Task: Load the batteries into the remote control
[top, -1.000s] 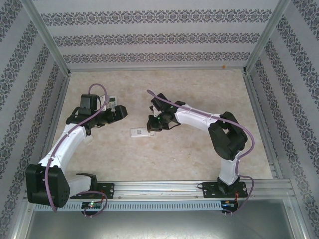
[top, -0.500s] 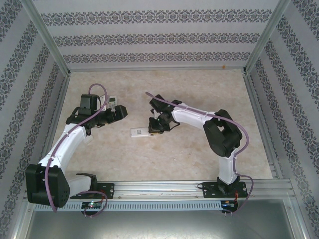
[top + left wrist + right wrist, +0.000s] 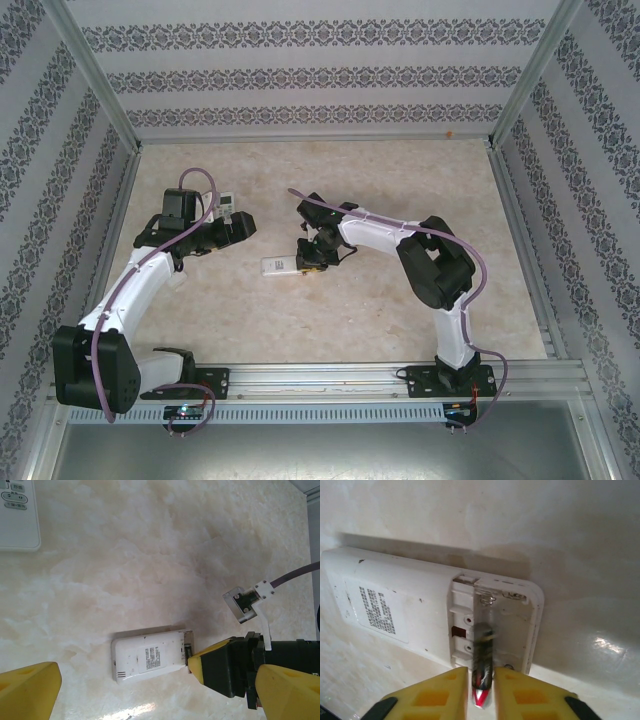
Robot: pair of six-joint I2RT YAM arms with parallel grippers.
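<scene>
Clamping, right gripper [image 3: 481, 692]: we saw both yellow fingers [image 3: 435, 695] closed on one battery [image 3: 482, 667], pinching its lower end. In the top view the right gripper [image 3: 308, 256] sat at the right end of the face-down remote [image 3: 277, 266].
Battery: dark slim cylinder, partly blurred. Its upper part lay inside the face-down remote's open battery bay [image 3: 495, 625] and pointed at the spring [image 3: 487, 599]. Its lower end stuck out past the remote's edge, between the fingers. We could not tell whether it was fully seated.
Face-down remote [image 3: 395, 600]: white, back side up, printed label [image 3: 377, 610] showing, bay uncovered. It lay flat on the table [image 3: 400, 330]. From the left wrist we saw the face-down remote [image 3: 150, 662] with a yellow finger [image 3: 212, 662] of the right gripper touching its bay end.
Left gripper [image 3: 157, 692]: fingers spread wide apart, above the table and clear of the face-down remote. In the top view the left gripper [image 3: 244, 225] was left of and behind the face-down remote, not touching it.
Second remote [image 3: 228, 203]: white, buttons up, farther back and left of the face-down remote, well apart from it. We caught one corner of the second remote [image 3: 17, 515] from the left wrist.
Table: pale marbled surface under the face-down remote.
</scene>
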